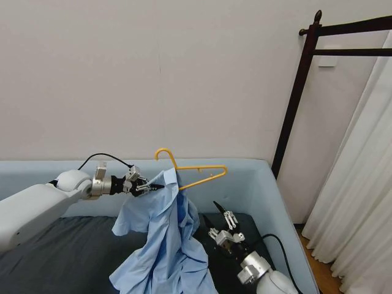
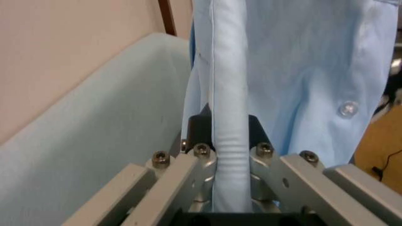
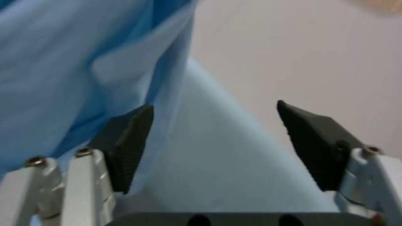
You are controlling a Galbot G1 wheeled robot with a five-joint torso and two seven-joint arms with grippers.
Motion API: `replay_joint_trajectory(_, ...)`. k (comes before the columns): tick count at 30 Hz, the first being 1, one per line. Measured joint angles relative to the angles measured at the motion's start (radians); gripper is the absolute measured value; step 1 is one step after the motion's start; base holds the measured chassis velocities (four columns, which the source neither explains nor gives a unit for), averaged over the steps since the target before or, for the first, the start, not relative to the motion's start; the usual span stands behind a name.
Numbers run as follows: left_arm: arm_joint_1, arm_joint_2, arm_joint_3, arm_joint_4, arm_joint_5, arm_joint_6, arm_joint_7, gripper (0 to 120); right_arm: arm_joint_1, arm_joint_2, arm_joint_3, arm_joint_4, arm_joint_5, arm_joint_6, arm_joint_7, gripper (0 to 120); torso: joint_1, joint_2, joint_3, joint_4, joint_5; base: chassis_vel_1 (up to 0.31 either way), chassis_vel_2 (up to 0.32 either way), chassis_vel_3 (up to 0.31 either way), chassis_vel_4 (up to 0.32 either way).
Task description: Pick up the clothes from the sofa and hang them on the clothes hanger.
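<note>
Stock at this moment:

1. light blue fabric shirt (image 1: 160, 236): held in the air over the middle of the sofa. Its upper part is draped over the hanger, and its lower part falls in loose folds to the seat. One round white button (image 2: 347, 109) shows on a front panel.
2. yellow plastic clothes hanger (image 1: 195, 170): hook upward, near the sofa's back. The left half is covered by the shirt. The right half is bare, pointing right and slightly raised.
3. left gripper (image 1: 144, 185): reaches in from the left to the shirt's upper edge, just below the hook. It is narrow and clamped on a thick folded band of the shirt, which runs straight between its metal fingers (image 2: 199, 162).
4. right gripper (image 1: 224, 224): low at the near right, to the right of the hanging shirt. It is spread wide and holds nothing. One black ribbed pad (image 3: 130, 141) lies just beside a shirt edge; whether it touches cannot be told. The other pad stands clear.
5. pale blue upholstered sofa (image 1: 30, 173): back and right arm are pale blue, with a dark grey seat cushion (image 1: 55, 245).
6. dark wooden clothes rack (image 1: 293, 104): upright at the far right, beyond the sofa's right arm, well apart from the shirt.
7. white pleated curtain (image 1: 361, 196): at the right edge, beside the rack.
8. plain off-white wall (image 1: 153, 73): behind the sofa.
</note>
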Motion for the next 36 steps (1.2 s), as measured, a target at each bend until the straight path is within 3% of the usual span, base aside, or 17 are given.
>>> replay_joint_trajectory(3,-0.013,0.020,0.001,-0.037,-0.036,-0.004,0.001,1,0.015,0.060,-0.020,-0.053,0.124,-0.083,-0.006,94,0.000,0.000,0.000,0.0007,0.0001,0.000,0.000,0.000,0.000)
replay_joint_trajectory(6,-0.018,0.030,0.000,-0.064,-0.053,-0.007,0.004,1,0.039,0.097,-0.026,-0.087,0.152,-0.103,-0.012,99,0.000,0.000,0.000,0.0009,-0.0001,0.000,0.000,0.000,0.000)
replay_joint_trajectory(21,-0.048,0.081,0.010,-0.202,-0.105,0.004,-0.023,1,0.139,0.210,-0.092,-0.159,0.267,-0.142,0.056,100,0.000,0.000,0.000,0.0005,-0.0001,0.000,0.000,0.000,0.000)
replay_joint_trajectory(36,-0.053,0.070,0.020,-0.202,-0.131,0.010,-0.044,1,0.143,0.234,-0.124,-0.093,0.349,-0.164,0.136,100,0.000,0.000,0.000,0.0004,-0.0001,0.000,0.000,0.000,0.000)
